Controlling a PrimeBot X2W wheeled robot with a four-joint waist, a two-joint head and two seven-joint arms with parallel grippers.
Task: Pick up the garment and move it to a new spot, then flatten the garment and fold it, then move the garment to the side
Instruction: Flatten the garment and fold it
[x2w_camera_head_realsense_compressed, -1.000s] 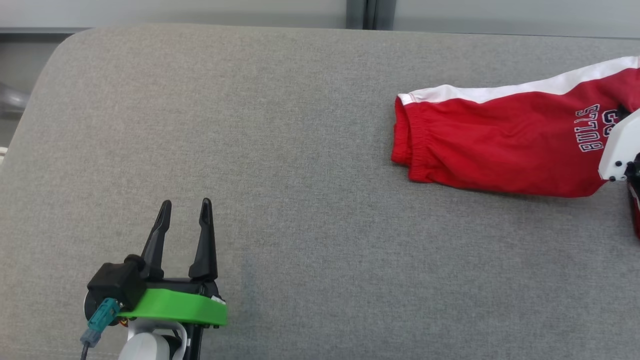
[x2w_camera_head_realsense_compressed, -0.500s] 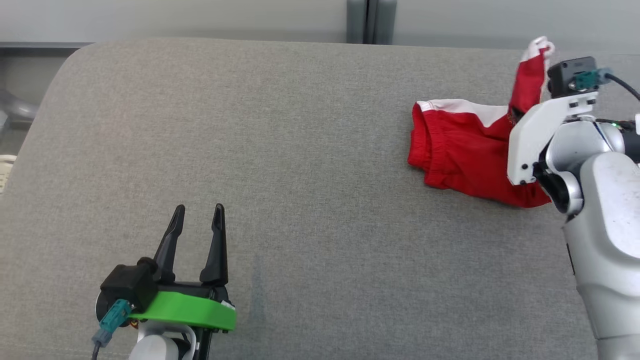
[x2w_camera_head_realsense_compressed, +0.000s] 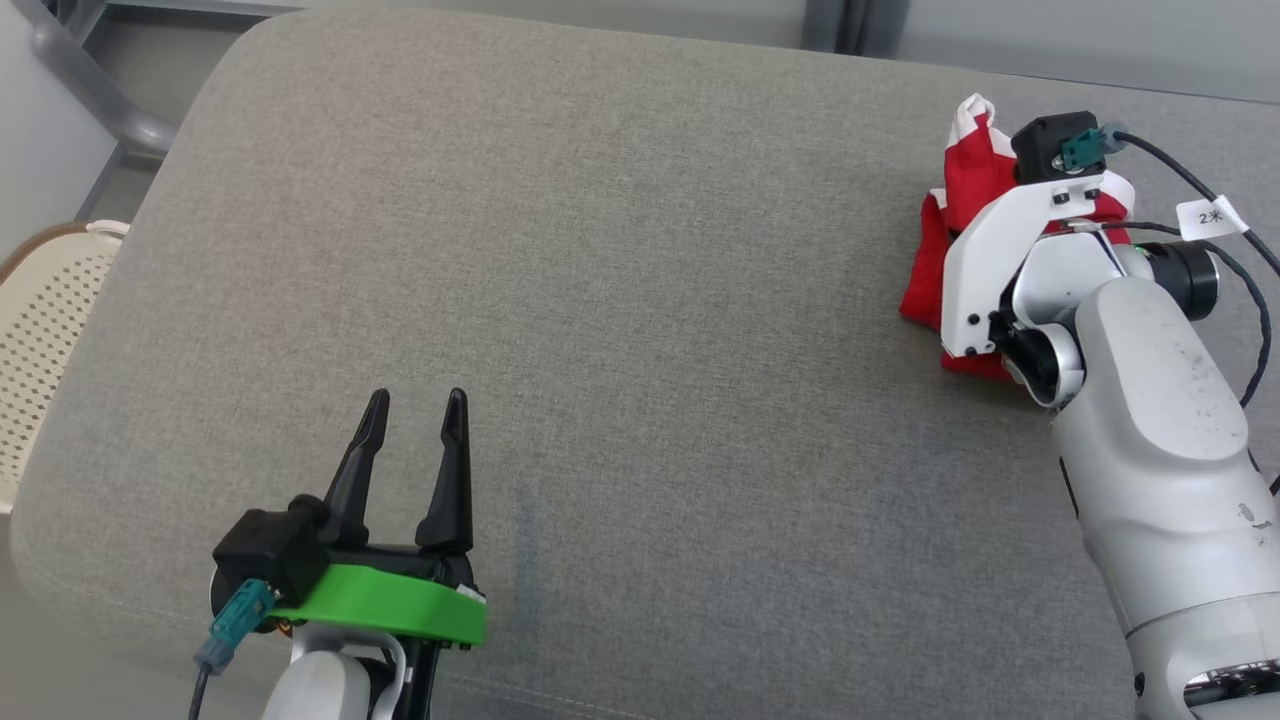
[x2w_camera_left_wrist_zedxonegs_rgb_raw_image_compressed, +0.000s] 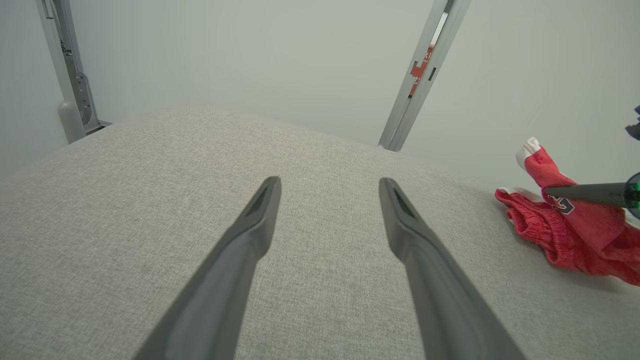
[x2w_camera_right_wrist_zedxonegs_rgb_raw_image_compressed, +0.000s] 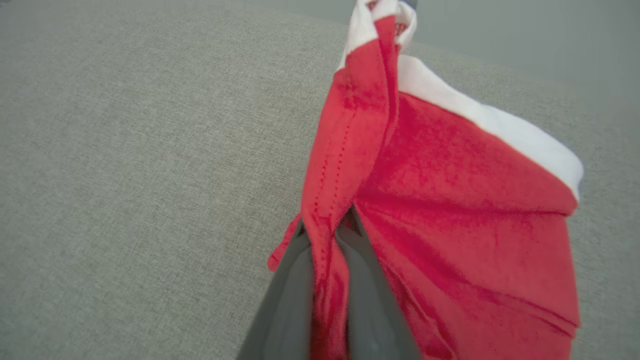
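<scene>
The garment (x2w_camera_head_realsense_compressed: 922, 285) is red with a white stripe and dark lettering. It is bunched at the far right of the grey padded surface (x2w_camera_head_realsense_compressed: 640, 300), one end pulled up and the rest trailing on the pad. My right gripper (x2w_camera_right_wrist_zedxonegs_rgb_raw_image_compressed: 327, 235) is shut on a red fold of it, with cloth pinched between both fingers. In the head view the white wrist bracket (x2w_camera_head_realsense_compressed: 985, 260) hides those fingers. From the left wrist view the garment (x2w_camera_left_wrist_zedxonegs_rgb_raw_image_compressed: 565, 235) hangs from a dark finger (x2w_camera_left_wrist_zedxonegs_rgb_raw_image_compressed: 585, 191). My left gripper (x2w_camera_head_realsense_compressed: 417, 400) is open over bare pad near the front left, holding nothing, far from the garment.
A cream perforated basket (x2w_camera_head_realsense_compressed: 50, 330) stands beyond the pad's left edge. Grey metal posts (x2w_camera_left_wrist_zedxonegs_rgb_raw_image_compressed: 425, 75) rise behind the pad against a pale wall. A tagged cable (x2w_camera_head_realsense_compressed: 1210, 215) loops off my right wrist. Wide bare pad lies between the two grippers.
The right gripper has raised one end of the garment, which went from lying flat to a bunched, hanging shape. The head camera has shifted. The left gripper stays open in place.
</scene>
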